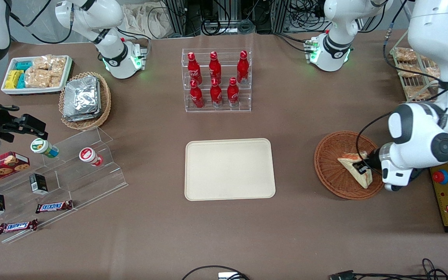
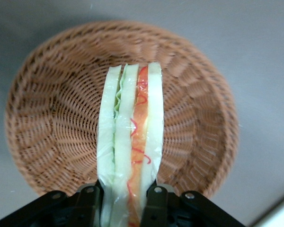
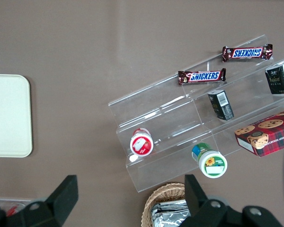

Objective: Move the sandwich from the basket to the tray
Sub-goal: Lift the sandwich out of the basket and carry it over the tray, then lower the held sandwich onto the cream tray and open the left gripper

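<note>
1. Toward the parked arm's end of the table, a white tray (image 1: 35, 90) holds yellow, teal and tan snack packs, with a tan basket (image 1: 105, 102) of foil packets just beside it.
2. Nearer the front camera, a clear stepped stand (image 1: 103, 171) carries two small cups (image 1: 44, 147), small dark boxes (image 1: 38, 183) and two Snickers bars (image 1: 54, 206); a cookie box (image 1: 0, 166) lies beside it.
3. In the middle of the table, a clear rack (image 1: 217, 108) holds six red bottles (image 1: 215, 67).
4. Nearer the camera than the rack, the tray (image 1: 230, 169) lies flat on the brown cloth with nothing on it.
5. Well apart from the tray, toward the working arm's end, sits the basket (image 1: 331, 167), round and reddish-brown.
6. The sandwich (image 1: 358, 171) is over the basket, at its side nearest the arm, tilted with one corner raised.
7. The gripper (image 1: 364, 168) is clamped on the sandwich: in the wrist view its two black fingers (image 2: 155, 205) press against the outer bread slices, and the wedge (image 2: 131, 142) stands out from them, with green and red-orange layers showing between the pale bread.
8. In that view the basket (image 2: 52, 118) lies beneath the sandwich; whether the sandwich touches the weave I cannot tell.
</note>
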### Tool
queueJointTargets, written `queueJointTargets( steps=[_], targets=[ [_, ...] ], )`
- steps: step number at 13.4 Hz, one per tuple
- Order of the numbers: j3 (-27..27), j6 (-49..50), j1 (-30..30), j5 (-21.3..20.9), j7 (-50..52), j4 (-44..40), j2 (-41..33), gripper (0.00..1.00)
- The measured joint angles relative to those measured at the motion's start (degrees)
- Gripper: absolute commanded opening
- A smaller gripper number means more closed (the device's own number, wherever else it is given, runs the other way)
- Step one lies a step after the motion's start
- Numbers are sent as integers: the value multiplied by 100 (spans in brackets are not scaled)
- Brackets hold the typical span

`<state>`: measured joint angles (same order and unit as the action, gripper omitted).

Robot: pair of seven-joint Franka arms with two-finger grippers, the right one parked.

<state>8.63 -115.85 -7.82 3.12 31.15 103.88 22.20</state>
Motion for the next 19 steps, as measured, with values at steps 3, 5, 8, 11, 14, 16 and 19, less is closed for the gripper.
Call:
queueJointTargets(
  steps=[3,5,8,11,14,16,19],
  targets=[
    [33,720,328,-138,-298,-781,-14,0],
    [47,853,860,-312,-291,-1031,-8,0],
    [68,859,1627,-288,-176,-1210,211,0],
    [112,846,2124,-63,-30,-1511,782,0],
    [126,542,2712,-59,548,-1652,1356,0],
    [126,195,2945,-59,688,-1702,1596,0],
    [123,41,2987,-59,686,-1743,1728,0]
  ],
)
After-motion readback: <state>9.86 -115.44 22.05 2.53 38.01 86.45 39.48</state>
